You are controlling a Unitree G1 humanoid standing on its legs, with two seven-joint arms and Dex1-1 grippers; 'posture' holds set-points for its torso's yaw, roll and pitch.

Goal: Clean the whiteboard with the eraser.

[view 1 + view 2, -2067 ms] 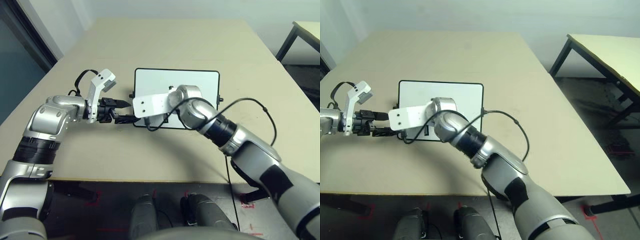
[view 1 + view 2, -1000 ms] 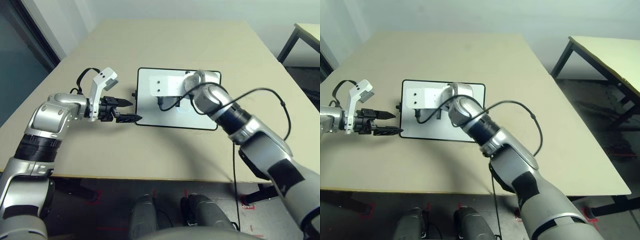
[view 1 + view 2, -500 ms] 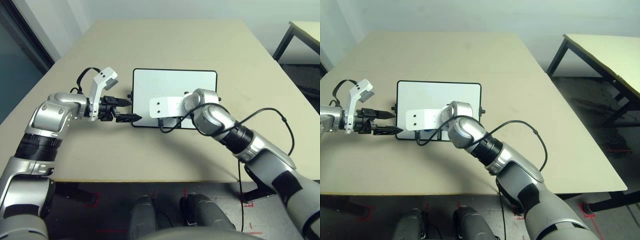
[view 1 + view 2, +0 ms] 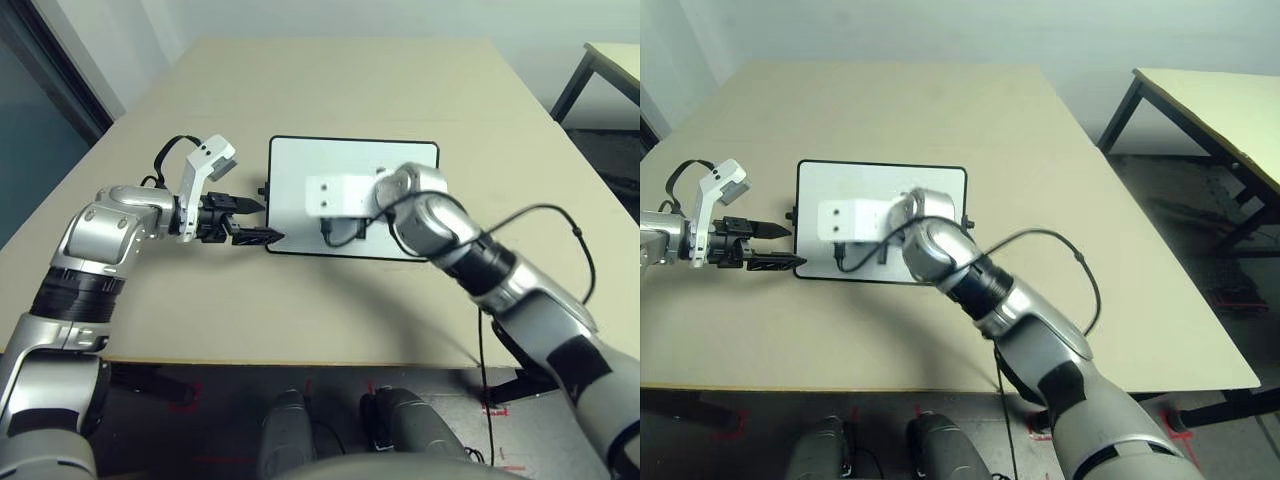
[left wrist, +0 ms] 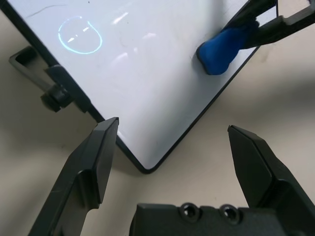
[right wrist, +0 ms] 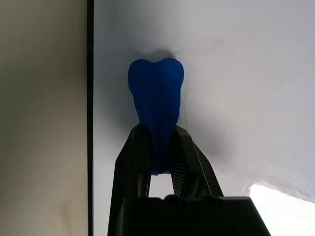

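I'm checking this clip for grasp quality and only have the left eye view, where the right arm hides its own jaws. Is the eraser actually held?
Observer: Yes. The right wrist view shows the right gripper shut on the eraser, a blue block squeezed between its jaws.
Operator: Is it on the board?
Observer: Its tip presses on the whiteboard, close to the black frame edge.
Operator: Any marks left?
Observer: The left wrist view shows a faint dark line near one corner of the whiteboard; the surface around the eraser looks clean.
Operator: And the left side?
Observer: The left gripper is open, its jaws either side of the board's near corner without touching it.
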